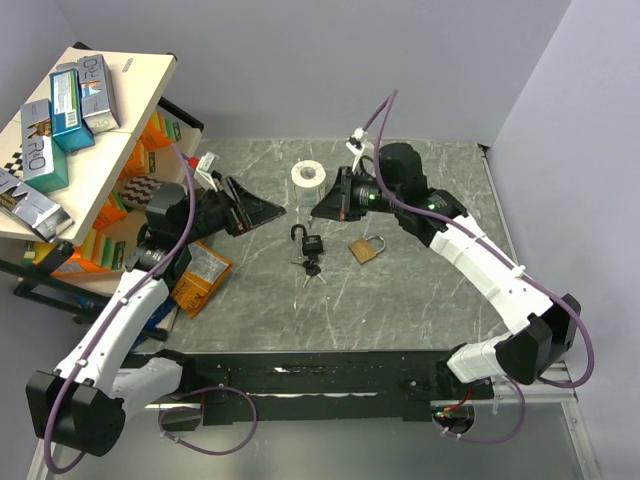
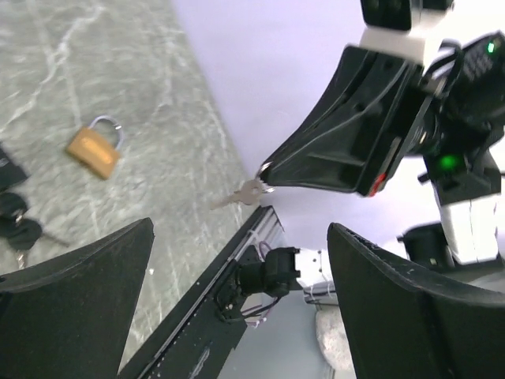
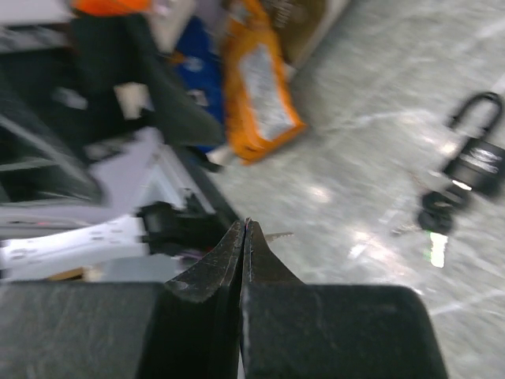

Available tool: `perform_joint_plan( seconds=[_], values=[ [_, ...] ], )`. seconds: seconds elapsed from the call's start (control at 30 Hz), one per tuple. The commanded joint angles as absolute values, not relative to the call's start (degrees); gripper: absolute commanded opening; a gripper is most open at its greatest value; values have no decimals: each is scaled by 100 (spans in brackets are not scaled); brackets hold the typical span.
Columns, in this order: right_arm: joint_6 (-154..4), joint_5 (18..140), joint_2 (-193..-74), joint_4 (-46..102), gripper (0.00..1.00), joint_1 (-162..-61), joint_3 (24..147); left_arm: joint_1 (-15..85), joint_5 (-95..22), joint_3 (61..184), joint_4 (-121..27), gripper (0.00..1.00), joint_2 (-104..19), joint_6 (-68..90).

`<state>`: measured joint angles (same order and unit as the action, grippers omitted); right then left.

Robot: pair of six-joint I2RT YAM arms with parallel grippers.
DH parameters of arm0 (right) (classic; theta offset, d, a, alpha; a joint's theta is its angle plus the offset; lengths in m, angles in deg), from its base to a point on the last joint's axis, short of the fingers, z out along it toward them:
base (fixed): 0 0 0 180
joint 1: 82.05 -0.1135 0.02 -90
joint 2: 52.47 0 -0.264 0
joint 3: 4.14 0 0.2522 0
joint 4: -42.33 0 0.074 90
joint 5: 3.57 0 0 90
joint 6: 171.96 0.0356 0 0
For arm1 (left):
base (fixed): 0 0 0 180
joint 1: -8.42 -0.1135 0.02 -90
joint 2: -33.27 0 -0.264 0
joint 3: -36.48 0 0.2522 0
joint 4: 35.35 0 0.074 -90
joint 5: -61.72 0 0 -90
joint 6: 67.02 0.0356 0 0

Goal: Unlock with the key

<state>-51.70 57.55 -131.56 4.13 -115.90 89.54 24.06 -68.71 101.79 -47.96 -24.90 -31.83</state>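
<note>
Right claw [image 1: 318,211] pinching silver key [image 2: 246,192], left claw [image 1: 265,213] wide, key bunch [image 1: 312,267] on table [image 1: 420,300]

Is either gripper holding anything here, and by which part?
The right gripper pinches a small silver key by its head end, blade sticking out. The left gripper is open, holding nothing.

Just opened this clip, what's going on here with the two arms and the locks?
The right tool is shut on a small silver key, held off the table. The left tool is open and empty, facing it. A black padlock lies mid-table with a bunch of black-headed keys beside it; a brass padlock lies to its right. The held key is away from both locks.
</note>
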Motion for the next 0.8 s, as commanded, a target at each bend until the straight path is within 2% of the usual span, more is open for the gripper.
perform_joint_plan(
  seconds=[0.0,0.2,0.43,0.63,0.77],
  values=[
    [-4409,5233,-13007,616,0,-11519,9461,2616,-7346,10183,-3645,96,-2535,-3250],
    [-3917,5215,-13043,475,0,-11466,9777,3188,-7030,10350,-3531,96,-2640,-2625],
    [-3635,5198,-13016,519,0,-11422,9813,3347,-6950,10342,-3206,96,-2789,-2571],
    [-3362,5189,-12946,616,0,-11413,9708,3610,-6398,10709,-3679,98,-2921,-2080],
    [-3099,5189,-12867,739,0,-11370,9593,3804,-6072,10931,-4181,91,-3001,-1745]
  ],
)
